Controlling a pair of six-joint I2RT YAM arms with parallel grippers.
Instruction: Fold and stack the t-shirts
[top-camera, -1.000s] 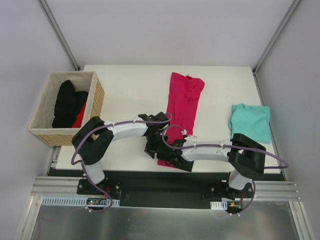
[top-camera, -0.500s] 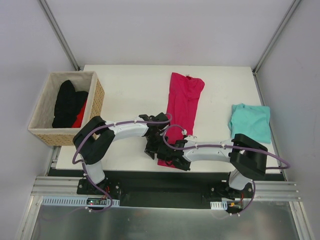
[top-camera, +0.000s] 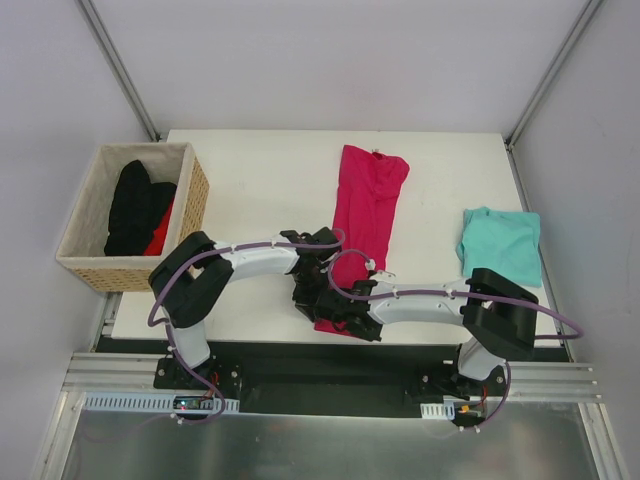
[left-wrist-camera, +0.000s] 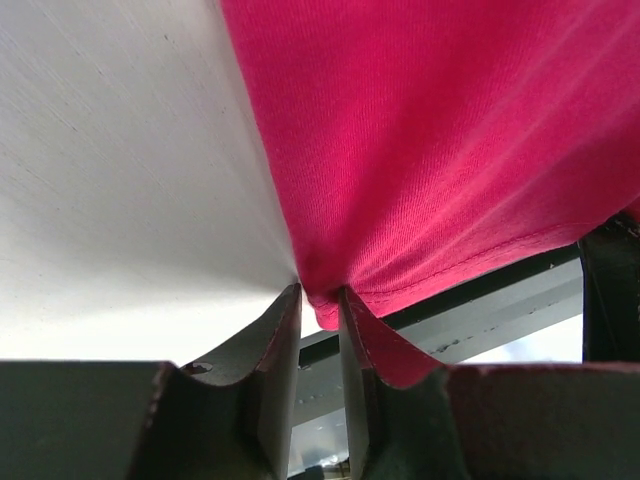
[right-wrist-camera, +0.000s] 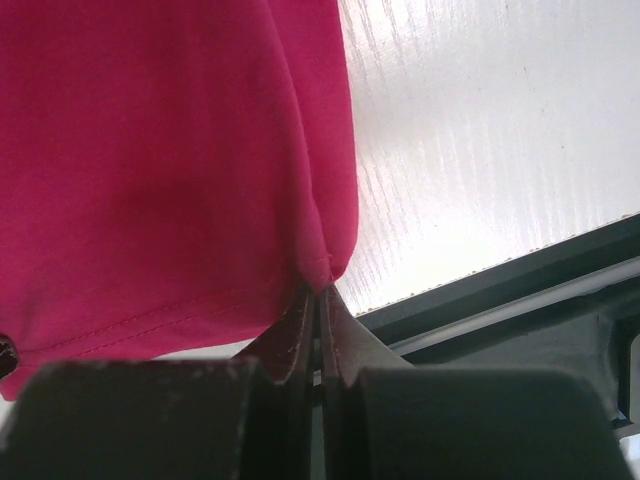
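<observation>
The bright pink t-shirt (top-camera: 365, 205) lies as a long narrow strip down the middle of the table, its near hem at the front edge. Both grippers are at that hem. My left gripper (top-camera: 308, 298) pinches the hem's left corner: in the left wrist view the pink cloth (left-wrist-camera: 420, 150) fills the narrow gap between the fingertips of the left gripper (left-wrist-camera: 320, 296). My right gripper (top-camera: 342, 318) is shut on the right corner, and the right wrist view shows the right gripper (right-wrist-camera: 320, 290) with jaws almost touching and the cloth (right-wrist-camera: 170, 170) nipped at their tips. The teal t-shirt (top-camera: 500, 243) lies folded at the right.
A wicker basket (top-camera: 192, 200) stands at the table's left edge, holding a black garment (top-camera: 135, 205) and something red (top-camera: 160, 236). The table's front edge and a dark rail (right-wrist-camera: 500, 290) run just below the pink hem.
Both grippers have closed onto the near corners of the pink t-shirt's hem. The arms have shifted only slightly and the cloth still lies on the table.
</observation>
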